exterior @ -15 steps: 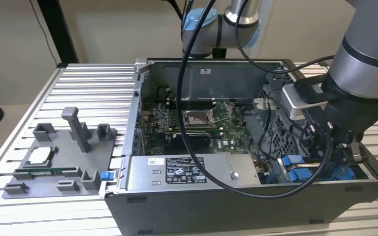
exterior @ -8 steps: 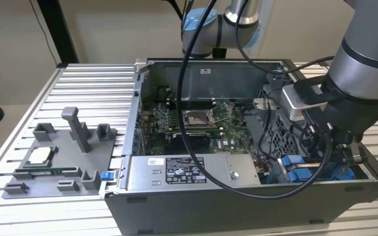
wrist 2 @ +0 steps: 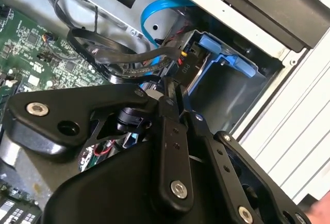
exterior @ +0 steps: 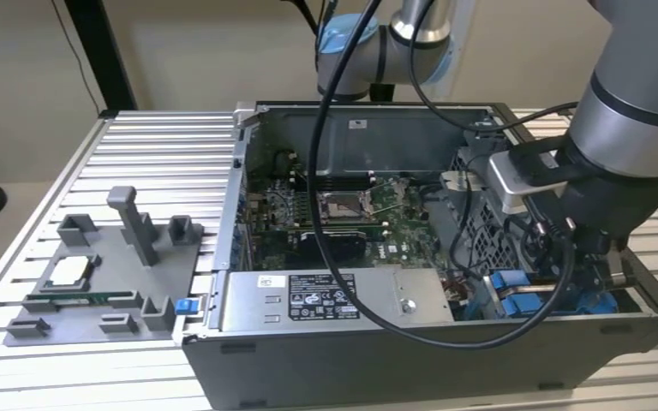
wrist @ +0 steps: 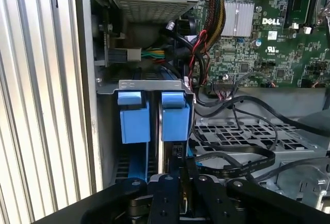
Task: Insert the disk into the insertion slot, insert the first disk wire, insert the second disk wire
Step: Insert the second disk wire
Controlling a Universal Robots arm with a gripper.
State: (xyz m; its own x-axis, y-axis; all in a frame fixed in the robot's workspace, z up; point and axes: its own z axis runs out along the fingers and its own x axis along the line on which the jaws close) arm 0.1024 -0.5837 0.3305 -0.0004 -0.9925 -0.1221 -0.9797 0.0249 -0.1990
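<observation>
Down at the five o'clock corner of the computer case (exterior: 421, 355), the fingers (wrist 2: 172, 98) are pressed on a black wire connector (wrist 2: 181, 64) behind the seated disk (wrist: 174, 123), so a wire step is judged underway, needing square alignment.

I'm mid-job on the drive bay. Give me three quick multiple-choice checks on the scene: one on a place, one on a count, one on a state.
1. In the exterior view, where is the claw?
A. Down inside the computer case, at the exterior view's right
B. Over the grey fixture on the table
C. Outside the case, above the table slats

2. In the first wrist view, how many blue tabs stand side by side in the bay?
A. One
B. Two
C. Four

3. What state is the case in?
A. Closed, with its panel on
B. Open, with the motherboard exposed
C. Tipped off the table

Answers: A, as the arm reaches down into the case's right end. B, as two tabs sit next to each other. B, as the board is in plain sight.
</observation>
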